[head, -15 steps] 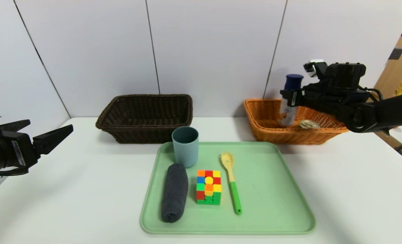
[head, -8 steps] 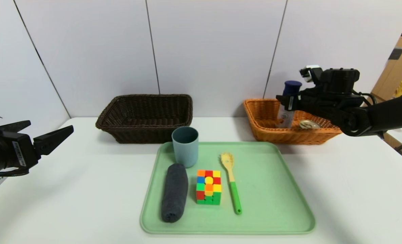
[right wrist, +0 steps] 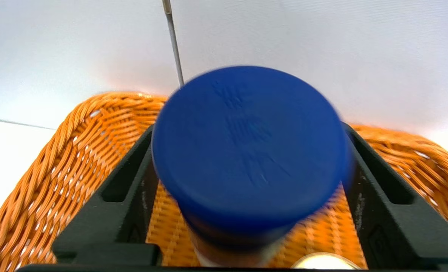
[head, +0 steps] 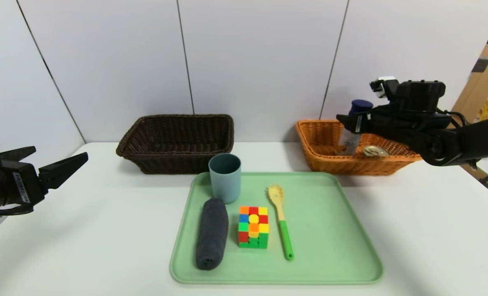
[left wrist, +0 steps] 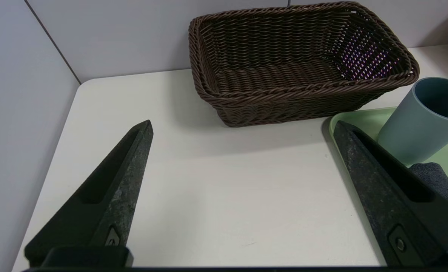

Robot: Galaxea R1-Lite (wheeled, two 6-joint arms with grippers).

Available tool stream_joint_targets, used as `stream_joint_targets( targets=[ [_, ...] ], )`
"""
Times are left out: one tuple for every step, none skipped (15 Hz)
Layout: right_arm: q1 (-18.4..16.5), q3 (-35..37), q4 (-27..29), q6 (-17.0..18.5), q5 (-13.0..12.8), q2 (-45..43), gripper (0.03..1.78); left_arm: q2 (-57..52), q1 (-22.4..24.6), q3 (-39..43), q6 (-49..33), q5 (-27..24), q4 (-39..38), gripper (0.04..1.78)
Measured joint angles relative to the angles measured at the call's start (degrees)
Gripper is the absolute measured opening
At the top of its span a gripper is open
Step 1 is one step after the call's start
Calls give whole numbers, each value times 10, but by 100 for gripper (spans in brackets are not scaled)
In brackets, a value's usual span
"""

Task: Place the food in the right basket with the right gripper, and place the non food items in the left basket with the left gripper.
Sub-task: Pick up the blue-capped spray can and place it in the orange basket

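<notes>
bottle point(head: 352, 131) lower than a second ago, upright inside orange basket point(head: 322, 158) beside tin point(head: 375, 151) | right gripper point(right wrist: 246, 181) jaws now spread, flanking cap | left gripper point(left wrist: 242, 130) jaws spread above bare counter point(head: 83, 230) near dark basket point(left wrist: 246, 102)

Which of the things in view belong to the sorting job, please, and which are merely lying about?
Job: bottle, tin, orange basket, right gripper; cup, towel, puzzle cube, pasta spoon, dark basket, left gripper.
Lying about: green tray, white table.
</notes>
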Motion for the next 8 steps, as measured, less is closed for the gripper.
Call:
stream_joint_targets(
  targets=[
    [-1,16,19,0,0,-19,150,-1,0,0,0,0,0,169],
    [-1,32,39,0,1,-40,153,-2,0,1,0,0,0,169],
    [-2,54,54,0,3,-62,155,-2,0,1,0,0,0,169],
    [-3,77,63,0,4,-87,157,-2,0,1,0,0,0,169],
    [-4,100,70,-1,5,-113,159,-2,0,1,0,0,0,169],
    [-4,118,79,-1,6,-138,160,-2,0,1,0,0,0,169],
    [-4,137,95,-1,7,-167,162,-3,0,1,0,0,0,169],
    [-3,150,115,-1,8,-195,163,-3,0,3,0,0,0,169]
  ],
)
